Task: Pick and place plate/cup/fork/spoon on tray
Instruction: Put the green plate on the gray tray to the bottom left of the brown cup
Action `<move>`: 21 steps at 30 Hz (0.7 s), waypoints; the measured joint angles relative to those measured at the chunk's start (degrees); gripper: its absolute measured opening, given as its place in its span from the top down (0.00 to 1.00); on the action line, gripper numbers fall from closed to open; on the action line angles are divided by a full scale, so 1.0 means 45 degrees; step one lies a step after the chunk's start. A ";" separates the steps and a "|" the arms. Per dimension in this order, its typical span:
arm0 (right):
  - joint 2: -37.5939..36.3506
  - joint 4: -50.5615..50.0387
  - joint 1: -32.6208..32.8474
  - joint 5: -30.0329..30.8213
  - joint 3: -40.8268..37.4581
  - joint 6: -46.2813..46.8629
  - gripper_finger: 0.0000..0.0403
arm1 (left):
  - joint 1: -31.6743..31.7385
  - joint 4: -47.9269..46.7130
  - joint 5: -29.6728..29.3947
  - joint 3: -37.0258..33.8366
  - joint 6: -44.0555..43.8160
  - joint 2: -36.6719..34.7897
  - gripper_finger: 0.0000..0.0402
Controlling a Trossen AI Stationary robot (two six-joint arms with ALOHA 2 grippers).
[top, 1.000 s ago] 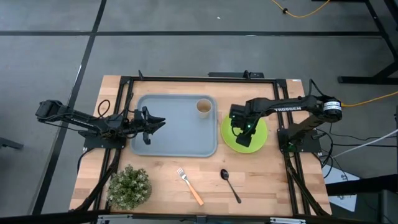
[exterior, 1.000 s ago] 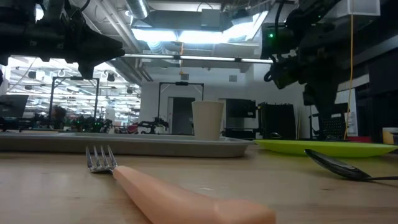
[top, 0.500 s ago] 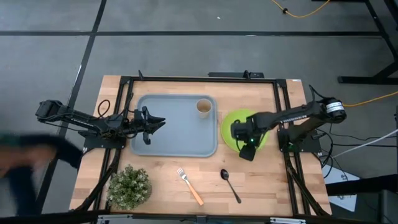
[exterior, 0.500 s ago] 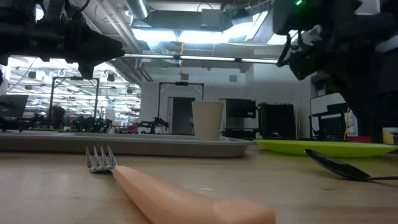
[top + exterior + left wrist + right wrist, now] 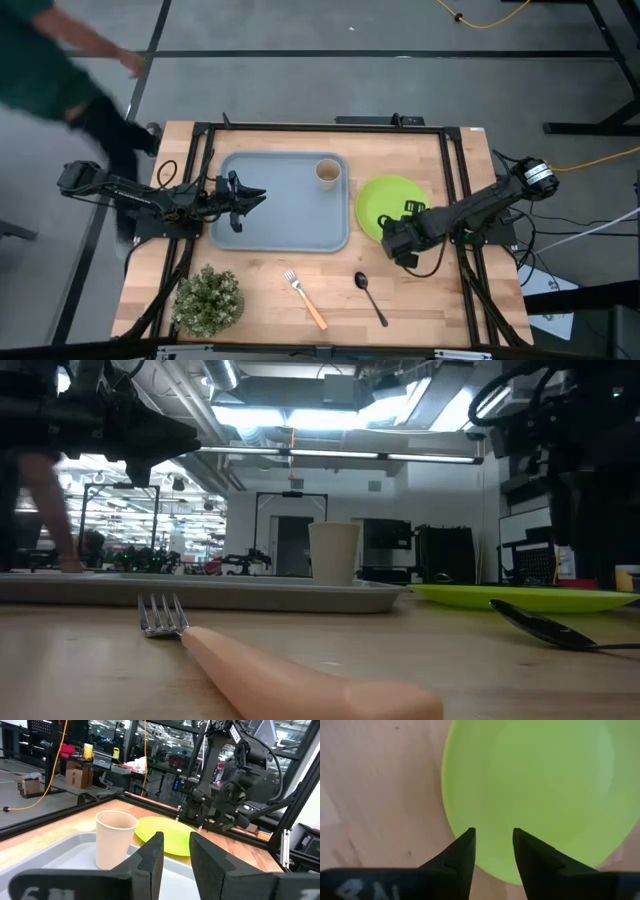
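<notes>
The lime-green plate (image 5: 388, 205) lies flat on the table, right of the grey-blue tray (image 5: 283, 215). The beige cup (image 5: 328, 172) stands upright in the tray's far right corner. The orange-handled fork (image 5: 305, 298) and the dark spoon (image 5: 370, 297) lie on the table near its front edge. My right gripper (image 5: 400, 243) is open and points down over the plate's near rim (image 5: 492, 879), one finger on either side of it and above it. My left gripper (image 5: 255, 194) is open and empty over the tray's left part, pointing past the cup's near side.
A small potted plant (image 5: 208, 298) stands at the near left corner. A person (image 5: 70, 60) moves past the table's far left corner. Bare wood lies between the tray and the cutlery.
My right gripper has moved from over the plate's middle toward the table's near edge and now stands over the plate's near rim. The plate has stayed in place. A person has walked up along the table's left side to its far left corner.
</notes>
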 joint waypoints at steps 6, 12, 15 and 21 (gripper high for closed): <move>0.0010 0.1321 0.0587 -0.1260 -0.1078 -0.0746 0.66 | 0.0004 0.0000 0.0001 0.0000 0.0005 0.0000 0.79; 0.0034 0.1560 0.0889 -0.0629 -0.2138 0.0276 0.66 | 0.0001 0.0000 0.0001 0.0000 0.0005 -0.0005 0.79; 0.0029 0.1615 0.0926 -0.0599 -0.2363 0.0285 0.66 | 0.0004 0.0000 0.0001 0.0000 0.0005 0.0000 0.79; 0.0029 0.1965 0.0917 -0.0594 -0.2959 0.0339 0.66 | 0.0004 -0.0005 0.0006 0.0000 0.0005 0.0000 0.79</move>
